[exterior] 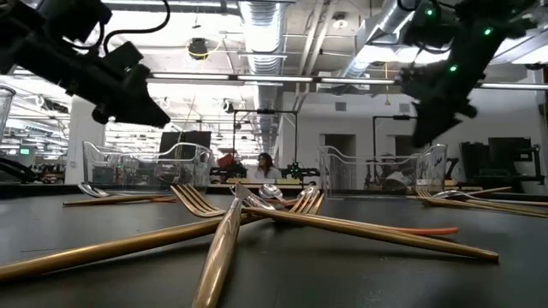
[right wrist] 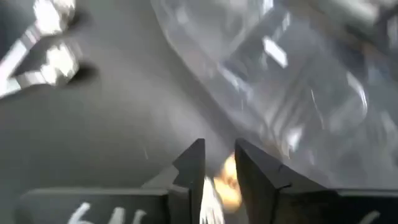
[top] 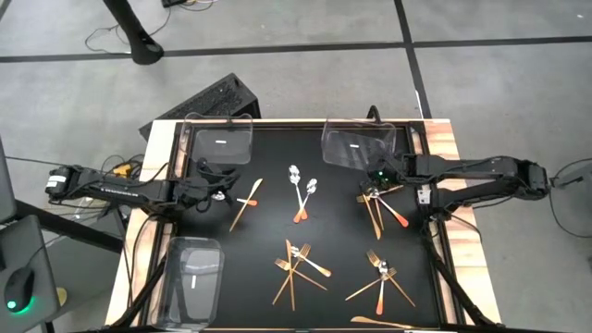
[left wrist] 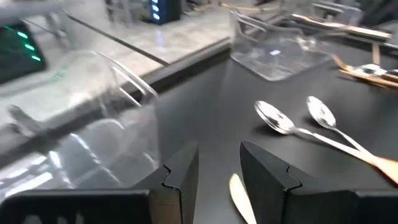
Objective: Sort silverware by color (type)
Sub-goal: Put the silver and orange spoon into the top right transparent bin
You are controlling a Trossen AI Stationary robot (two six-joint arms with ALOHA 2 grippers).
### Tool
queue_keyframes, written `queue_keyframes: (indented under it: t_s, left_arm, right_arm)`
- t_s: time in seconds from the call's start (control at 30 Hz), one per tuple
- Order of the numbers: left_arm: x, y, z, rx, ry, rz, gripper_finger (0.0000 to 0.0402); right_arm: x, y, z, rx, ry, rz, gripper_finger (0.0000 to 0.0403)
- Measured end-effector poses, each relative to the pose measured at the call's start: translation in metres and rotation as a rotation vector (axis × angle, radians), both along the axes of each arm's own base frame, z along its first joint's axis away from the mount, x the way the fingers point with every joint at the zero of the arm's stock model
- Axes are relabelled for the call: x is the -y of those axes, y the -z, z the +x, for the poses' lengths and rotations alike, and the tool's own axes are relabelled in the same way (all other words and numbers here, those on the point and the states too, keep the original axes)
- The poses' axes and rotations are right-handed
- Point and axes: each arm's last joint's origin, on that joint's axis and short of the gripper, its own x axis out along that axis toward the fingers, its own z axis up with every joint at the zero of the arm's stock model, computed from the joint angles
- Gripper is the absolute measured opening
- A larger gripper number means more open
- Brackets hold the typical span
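Overhead, the silverware lies scattered over the black worktop [top: 324, 176]: two orange-handled spoons [top: 302, 190] cross near the middle, a heap of gold forks and knives [top: 296, 265] sits toward the near edge, another mix of forks and a spoon [top: 381, 277] lies to its right, and a small bunch of pieces [top: 384, 205] rests under the right arm. The left pincer [top: 218, 192] hovers just beside a gold knife [top: 246, 203], in front of the far-left clear tray [top: 220, 141]; its wrist camera shows the two fingers [left wrist: 267, 174] a narrow gap apart with nothing between them, the knife's tip [left wrist: 241, 198] on the mat below. The right pincer [top: 375, 188] sits at the near edge of the second far tray [top: 359, 145], above that small bunch; its fingers [right wrist: 255, 165] stand slightly apart, with a fork's tines [right wrist: 211, 202] and something gold seen in the gap, though whether they actually grip it I cannot tell. A third tray [top: 193, 277] lies at the near left corner.
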Motion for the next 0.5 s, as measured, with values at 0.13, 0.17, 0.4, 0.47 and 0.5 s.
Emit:
queue_keyframes:
  t_s: [0.13,0.17,0.4,0.47,0.5]
  left_arm:
    - [-0.001,-0.003,0.005,0.000,-0.008,0.049,0.0108]
    - [-0.001,-0.004,0.006,0.002,-0.002,0.059,0.0108]
    - [-0.001,-0.003,0.011,-0.010,-0.008,0.103,0.0108]
    - [-0.002,-0.002,0.012,-0.015,-0.024,0.110,0.0108]
    - [-0.002,-0.002,0.013,-0.017,-0.030,0.112,0.0108]
  right_arm:
    - [-0.009,-0.005,-0.012,-0.116,0.017,0.155,0.0154]
    - [-0.012,-0.004,-0.015,-0.132,0.018,0.198,0.0160]
    - [-0.034,0.019,-0.021,-0.210,0.005,0.322,0.0164]
    - [-0.036,0.031,-0.022,-0.250,0.015,0.327,0.0159]
    - [-0.037,0.036,-0.023,-0.269,0.018,0.327,0.0156]
